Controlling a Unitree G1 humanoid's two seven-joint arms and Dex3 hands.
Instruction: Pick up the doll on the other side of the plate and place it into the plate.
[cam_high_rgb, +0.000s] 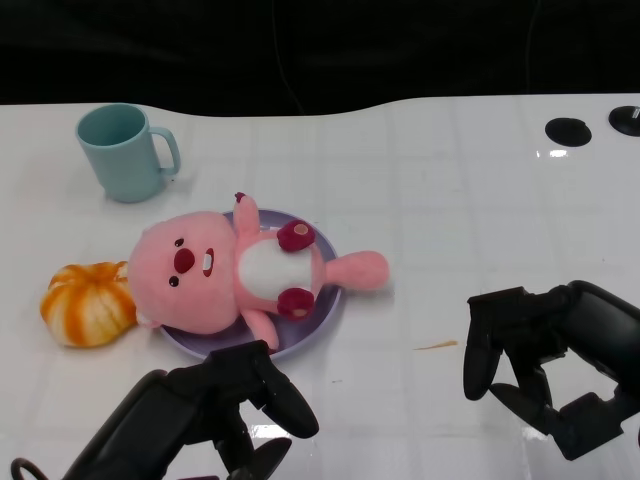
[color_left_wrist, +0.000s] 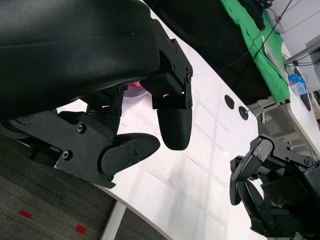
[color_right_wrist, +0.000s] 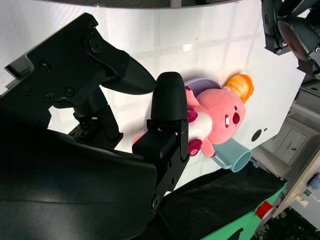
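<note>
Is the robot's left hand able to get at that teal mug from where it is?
Probably yes, with a stretch. The left hand is open, but the pink doll on the plate lies between it and the mug.

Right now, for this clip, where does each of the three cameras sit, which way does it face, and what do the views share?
Head view: high on the robot, looking down at the white table, the pink plush doll on the lilac plate; left hand and right hand show.
Left wrist view: behind the left hand, facing across the table; the right hand shows too.
Right wrist view: behind the right hand, facing the doll, orange pumpkin toy and teal mug.
Shared: head and right wrist views both show doll, plate, pumpkin toy, mug.
</note>
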